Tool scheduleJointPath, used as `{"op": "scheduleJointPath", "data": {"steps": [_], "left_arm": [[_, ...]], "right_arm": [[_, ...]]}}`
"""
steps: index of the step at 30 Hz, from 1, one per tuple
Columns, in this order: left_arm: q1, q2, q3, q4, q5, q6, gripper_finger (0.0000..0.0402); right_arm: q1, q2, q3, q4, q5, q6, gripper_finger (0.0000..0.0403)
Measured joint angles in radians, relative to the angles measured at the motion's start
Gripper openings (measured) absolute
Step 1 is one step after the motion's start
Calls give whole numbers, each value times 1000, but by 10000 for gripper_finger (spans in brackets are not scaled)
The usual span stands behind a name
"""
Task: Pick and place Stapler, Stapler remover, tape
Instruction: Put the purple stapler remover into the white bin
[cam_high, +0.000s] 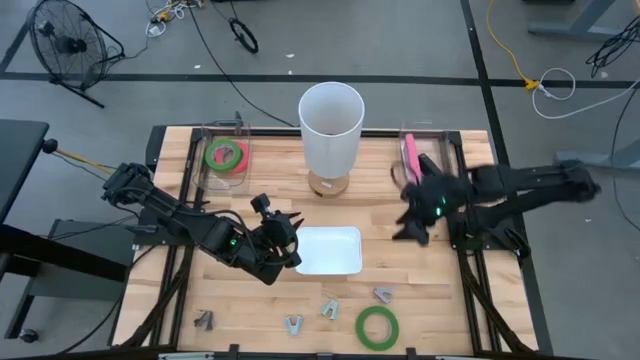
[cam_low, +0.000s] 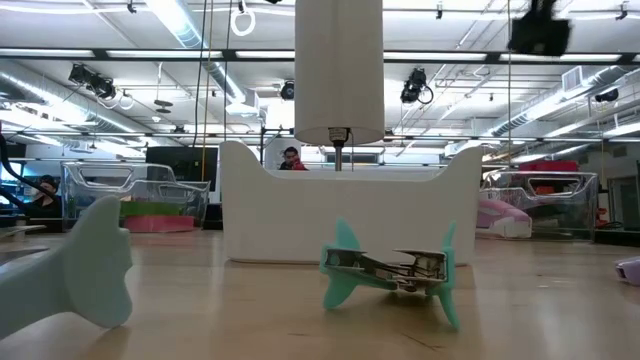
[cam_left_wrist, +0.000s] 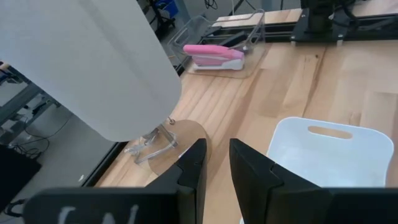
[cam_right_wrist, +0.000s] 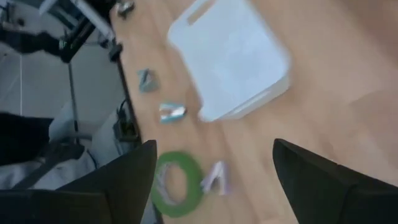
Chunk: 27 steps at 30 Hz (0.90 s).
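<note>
While the right claw (cam_high: 412, 222) gapes, the left claw (cam_high: 287, 240) hovers beside the white tray (cam_high: 330, 262).

Wooden table (cam_high: 400, 290) bearing central white tray (cam_high: 330, 250), lamp (cam_high: 331, 125) above, green tape (cam_high: 378, 326) and staple removers (cam_high: 329, 309) below.

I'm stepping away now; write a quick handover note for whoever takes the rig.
Left gripper: nearly shut, empty, at the white tray's left edge.
Right gripper: open, empty, right of the tray.
Things: pink stapler in the right clear bin; red-and-green tape in the left clear bin; green tape and four staple removers on the table near the front edge.
Done: nothing shows in the tray.
Left: the removers and green tape still to be picked and placed.
</note>
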Motion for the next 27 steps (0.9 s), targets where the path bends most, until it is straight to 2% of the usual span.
{"op": "scheduleJointPath", "data": {"steps": [6,11,16,20,27], "left_arm": [[0,0,0,0,0,0,73],[0,0,0,0,-1,0,73],[0,0,0,0,-1,2,73],[0,0,0,0,-2,2,73],[0,0,0,-4,-2,3,73]], "right_arm": [[356,78,-52,191,223,208,318],[529,214,-88,300,318,316,318],[581,378,-111,323,315,387,318],[561,489,-112,319,241,398,318],[510,574,-112,318,221,370,318]]}}
